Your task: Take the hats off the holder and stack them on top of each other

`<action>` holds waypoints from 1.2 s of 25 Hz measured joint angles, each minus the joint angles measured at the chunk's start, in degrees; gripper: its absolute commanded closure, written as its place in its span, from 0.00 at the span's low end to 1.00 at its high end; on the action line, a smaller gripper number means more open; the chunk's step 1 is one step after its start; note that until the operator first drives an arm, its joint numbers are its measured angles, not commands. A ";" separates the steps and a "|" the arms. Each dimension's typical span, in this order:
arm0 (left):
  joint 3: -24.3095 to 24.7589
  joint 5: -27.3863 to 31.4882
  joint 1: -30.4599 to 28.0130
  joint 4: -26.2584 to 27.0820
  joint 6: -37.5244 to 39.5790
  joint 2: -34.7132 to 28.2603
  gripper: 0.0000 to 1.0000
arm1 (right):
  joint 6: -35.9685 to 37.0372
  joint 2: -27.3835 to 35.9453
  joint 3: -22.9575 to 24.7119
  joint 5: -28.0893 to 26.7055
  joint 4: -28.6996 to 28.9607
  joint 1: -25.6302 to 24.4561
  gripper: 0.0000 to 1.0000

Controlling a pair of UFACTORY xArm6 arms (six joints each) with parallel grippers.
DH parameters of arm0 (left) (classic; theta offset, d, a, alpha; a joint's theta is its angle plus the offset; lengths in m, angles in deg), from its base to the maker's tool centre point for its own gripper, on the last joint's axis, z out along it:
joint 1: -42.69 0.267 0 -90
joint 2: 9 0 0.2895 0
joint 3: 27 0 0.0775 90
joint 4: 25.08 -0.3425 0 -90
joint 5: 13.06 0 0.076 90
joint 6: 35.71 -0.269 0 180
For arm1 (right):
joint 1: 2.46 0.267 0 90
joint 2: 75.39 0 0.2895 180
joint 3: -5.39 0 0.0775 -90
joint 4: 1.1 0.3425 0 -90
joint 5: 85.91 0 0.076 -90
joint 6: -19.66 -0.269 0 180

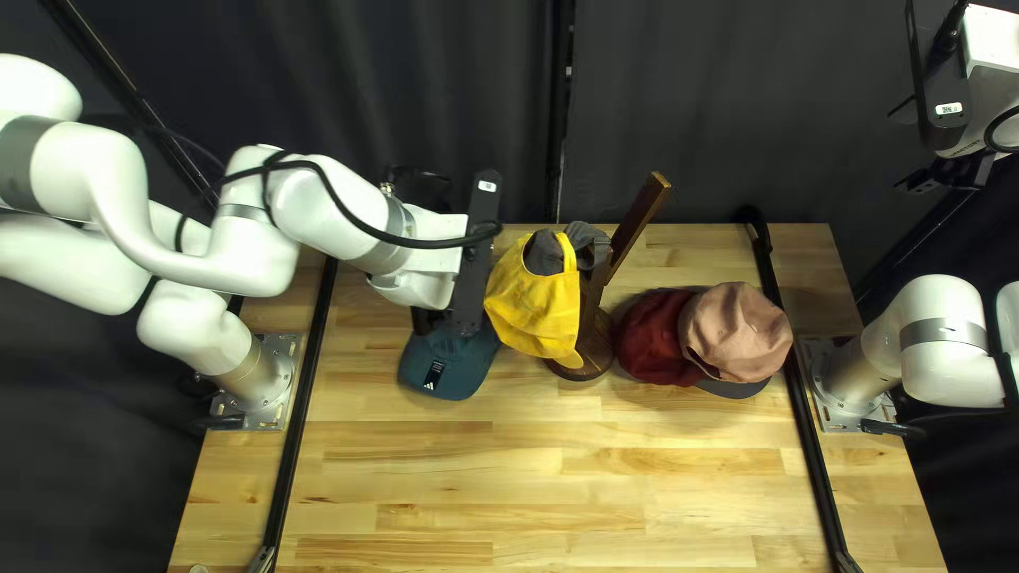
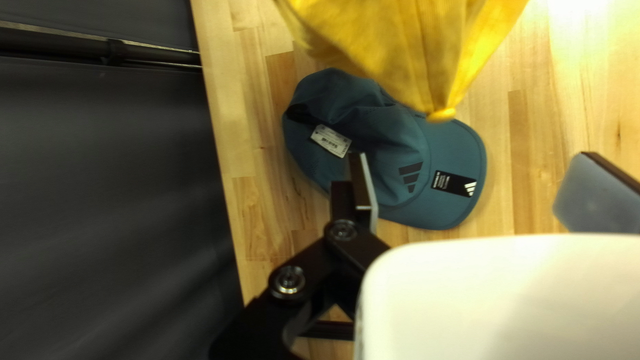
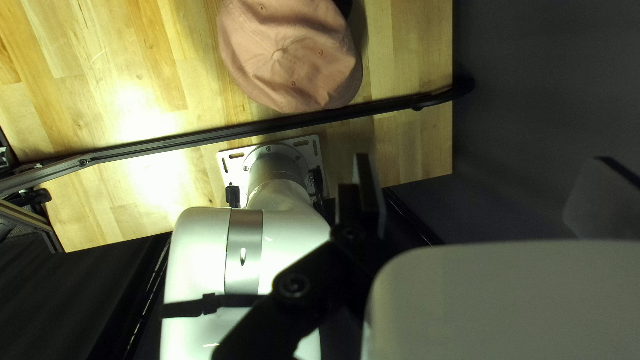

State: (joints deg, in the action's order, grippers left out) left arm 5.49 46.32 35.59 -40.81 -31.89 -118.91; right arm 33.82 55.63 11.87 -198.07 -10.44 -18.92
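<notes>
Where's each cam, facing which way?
Top left view: above table's near edge, slanting down toward curtain; shows left arm, right arm.
Left wrist view: on the left wrist, looking down past the open left gripper at the teal cap.
Right wrist view: on the raised right wrist, down past the open right gripper at that arm's base and pink hat.
Shared: teal cap, top left and left wrist.

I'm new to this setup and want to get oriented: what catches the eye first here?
A bright yellow hat hangs on the wooden holder at the middle of the top left view, with a grey hat above it. To the holder's right a pink hat lies partly over a red hat; to its left a teal cap sits on the table under the left arm.
</notes>
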 measured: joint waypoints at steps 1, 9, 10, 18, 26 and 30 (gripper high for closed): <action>0.04 -0.31 -0.05 0.00 0.31 0.40 0.00 | 0.00 0.00 0.00 0.00 0.00 0.00 0.00; -0.55 -2.12 -0.24 -0.08 1.97 3.51 0.00 | 0.00 0.00 0.00 0.00 0.00 0.00 0.00; -0.62 -2.21 -0.22 -0.04 2.06 3.70 0.00 | 0.00 0.00 0.00 0.00 0.00 0.00 0.00; -1.14 -2.33 0.40 0.13 2.03 4.49 0.00 | 0.00 0.00 0.00 0.00 0.00 0.00 0.00; -1.22 -2.55 0.94 0.11 1.71 5.11 1.00 | 0.00 0.00 0.00 0.00 0.00 0.00 0.00; -1.53 -2.35 1.09 0.33 1.12 5.54 1.00 | 0.00 0.00 0.00 0.00 0.00 0.00 0.00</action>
State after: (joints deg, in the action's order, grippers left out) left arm 3.96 43.97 36.68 -40.48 -30.77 -113.37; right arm 33.82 55.63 11.87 -198.07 -10.44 -18.92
